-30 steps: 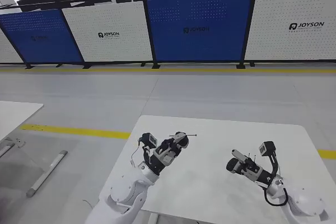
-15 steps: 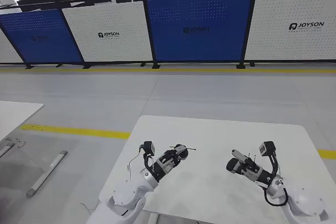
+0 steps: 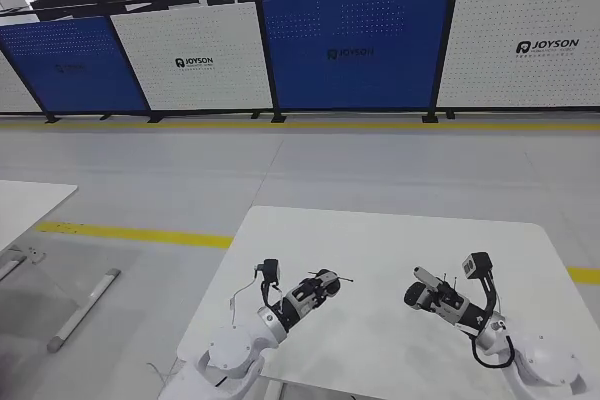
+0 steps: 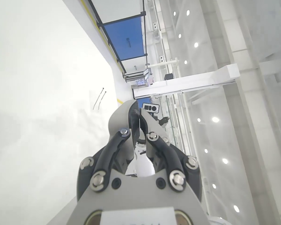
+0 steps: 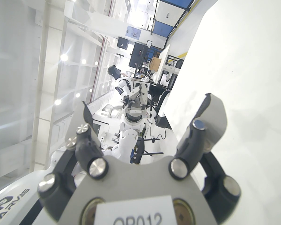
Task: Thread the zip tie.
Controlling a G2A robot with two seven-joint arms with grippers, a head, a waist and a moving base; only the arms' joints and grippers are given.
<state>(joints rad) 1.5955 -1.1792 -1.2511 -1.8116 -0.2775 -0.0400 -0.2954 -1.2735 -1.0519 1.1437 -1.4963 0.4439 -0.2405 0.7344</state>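
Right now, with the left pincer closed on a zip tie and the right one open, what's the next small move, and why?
Probably ease the right pincer toward the left pincer to take the free end of the zip tie. The left one is shut on it, its thin tip poking toward the right arm; the right one is open, empty and well apart.

The left arm (image 3: 235,345) and right arm (image 3: 540,365) are glossy white with rounded joints, turning black toward the wrists, where a small black camera block (image 3: 477,264) stands off each; a thin cable (image 3: 242,290) loops from the left one. The left end effector (image 4: 137,112) and right end effector (image 5: 146,104) share a pale grey base plate (image 5: 135,176), black linkage bars (image 4: 107,151) pinned with round silver screws (image 4: 178,180), grey fingers (image 5: 213,111) and a white printed label (image 5: 133,209).
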